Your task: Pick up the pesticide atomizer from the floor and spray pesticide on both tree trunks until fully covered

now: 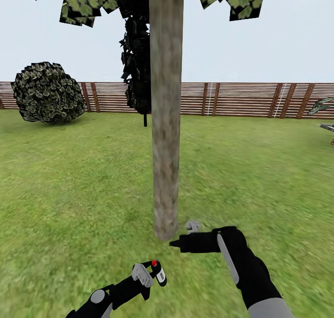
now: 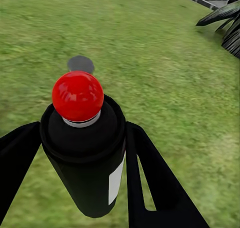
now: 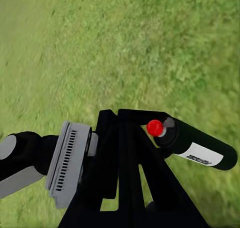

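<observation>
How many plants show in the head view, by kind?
Tall bare-trunk tree: 1
Dark conifer: 1
Round bush: 1
Palm, cut off by the picture edge: 1
Total: 4

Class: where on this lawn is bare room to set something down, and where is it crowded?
Free: grass between the bush and tree trunk, and right of the trunk up to the fence. Crowded: the trunk's base, by the right gripper and the left gripper holding the atomizer.

Bright, even daylight under a pale sky (image 1: 260, 44); a soft shadow under the round bush; soft, blurred grass (image 1: 69, 179); blocky, low-detail foliage.
</observation>
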Controlling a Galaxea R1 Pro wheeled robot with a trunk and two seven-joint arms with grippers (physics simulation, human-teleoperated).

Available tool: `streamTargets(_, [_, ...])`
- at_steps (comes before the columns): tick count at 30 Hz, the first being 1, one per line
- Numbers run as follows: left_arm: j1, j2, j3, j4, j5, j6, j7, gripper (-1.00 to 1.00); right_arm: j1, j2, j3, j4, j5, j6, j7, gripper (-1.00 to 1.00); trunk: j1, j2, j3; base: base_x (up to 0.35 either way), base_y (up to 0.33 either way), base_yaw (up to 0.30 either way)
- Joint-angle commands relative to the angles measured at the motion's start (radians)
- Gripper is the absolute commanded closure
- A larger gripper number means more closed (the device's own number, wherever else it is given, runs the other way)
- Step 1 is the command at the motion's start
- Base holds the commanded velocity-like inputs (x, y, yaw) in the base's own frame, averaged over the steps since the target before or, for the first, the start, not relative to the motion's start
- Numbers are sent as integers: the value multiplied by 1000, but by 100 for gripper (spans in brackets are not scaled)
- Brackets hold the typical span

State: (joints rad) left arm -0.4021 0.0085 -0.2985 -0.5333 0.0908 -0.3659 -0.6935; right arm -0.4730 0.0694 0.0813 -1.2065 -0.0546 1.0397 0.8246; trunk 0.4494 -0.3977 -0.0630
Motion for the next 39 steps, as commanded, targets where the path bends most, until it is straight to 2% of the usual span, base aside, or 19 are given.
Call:
streamTargets(1, [-1,1,-5,1,10,-2,0,100,-1,6,3,5,-5,7,-14,100,1,-2,-2,0,0,0])
streamTargets(5, [-1,1,-5,1,10,-2,0,100,-1,17,24,19,-5,7,-37,100,1,-2,-2,0,0,0])
streamTargets(9, [-1,0,-5,1,10,-2,1,100,-1,20,30,36,-5,7,-42,100,1,-2,-2,0,0,0])
streamTargets(17, [-1,-1,-5,2,10,-2,2,100,-1,24,32,47,-6,7,-87,100,1,-2,-2,0,0,0])
streamTargets(24, [-1,-1,-5,1,10,-2,-1,100,-1,26,32,54,-7,7,-94,100,1,-2,-2,0,0,0])
streamTargets(39, [-1,-2,-5,1,10,-2,-3,100,-1,50,33,76,-7,7,-104,100,1,-2,-2,0,0,0])
